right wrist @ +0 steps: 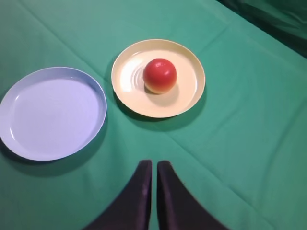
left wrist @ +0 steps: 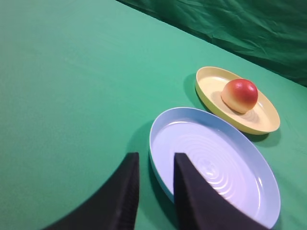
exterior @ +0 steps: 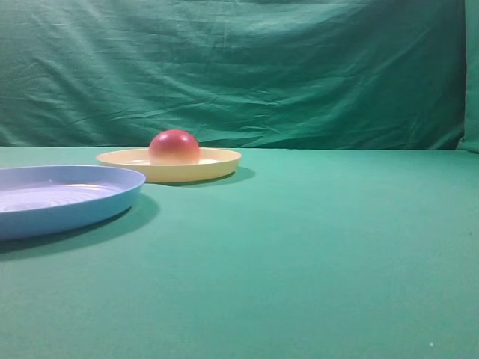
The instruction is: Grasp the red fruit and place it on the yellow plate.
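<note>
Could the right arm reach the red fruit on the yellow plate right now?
Probably yes. In the right wrist view only bare green cloth lies between the right gripper and the yellow plate holding the red fruit. Its jaws are shut, so they must open first.

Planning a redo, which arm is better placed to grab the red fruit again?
Probably right: the right gripper, shut and empty, faces the red fruit on the yellow plate; the left gripper hangs over the blue plate.
</note>
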### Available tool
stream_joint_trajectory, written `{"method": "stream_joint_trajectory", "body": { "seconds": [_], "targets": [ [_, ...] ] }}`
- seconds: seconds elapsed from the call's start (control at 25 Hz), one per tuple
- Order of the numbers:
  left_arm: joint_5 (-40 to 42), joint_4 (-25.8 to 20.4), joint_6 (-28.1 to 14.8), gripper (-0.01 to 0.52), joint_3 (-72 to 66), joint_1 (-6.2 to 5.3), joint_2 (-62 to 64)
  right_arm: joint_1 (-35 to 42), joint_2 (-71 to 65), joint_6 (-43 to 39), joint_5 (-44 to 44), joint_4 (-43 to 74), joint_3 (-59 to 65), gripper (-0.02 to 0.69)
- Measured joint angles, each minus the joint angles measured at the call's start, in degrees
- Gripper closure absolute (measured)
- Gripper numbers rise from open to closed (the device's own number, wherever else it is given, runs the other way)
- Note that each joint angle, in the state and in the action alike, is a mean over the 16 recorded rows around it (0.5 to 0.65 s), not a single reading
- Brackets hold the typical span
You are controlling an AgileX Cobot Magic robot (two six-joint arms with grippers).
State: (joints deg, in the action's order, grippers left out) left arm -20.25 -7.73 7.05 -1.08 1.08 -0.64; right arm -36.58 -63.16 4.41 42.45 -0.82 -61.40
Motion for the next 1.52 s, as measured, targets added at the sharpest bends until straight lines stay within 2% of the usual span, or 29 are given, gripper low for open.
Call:
{"method": "stream_joint_trajectory", "body": {
  "seconds": [0.36,0.84,1.04,1.52],
  "targets": [
    [0.00,0.00,0.00,0.357,0.00,0.00,0.00,0.00,19.56,-0.69,-6.03,-0.62,20.49,0.665],
    [0.00,0.00,0.00,0.357,0.00,0.00,0.00,2.05,34.35,-2.73,-9.58,2.62,33.06,0.665],
    [0.00,0.00,0.00,0.357,0.00,0.00,0.00,7.42,40.72,-4.56,-13.76,3.97,38.80,0.665],
    [0.00,0.00,0.00,0.357,0.00,0.00,0.00,26.46,58.43,-7.47,-21.07,4.48,55.56,0.665]
  ]
}}
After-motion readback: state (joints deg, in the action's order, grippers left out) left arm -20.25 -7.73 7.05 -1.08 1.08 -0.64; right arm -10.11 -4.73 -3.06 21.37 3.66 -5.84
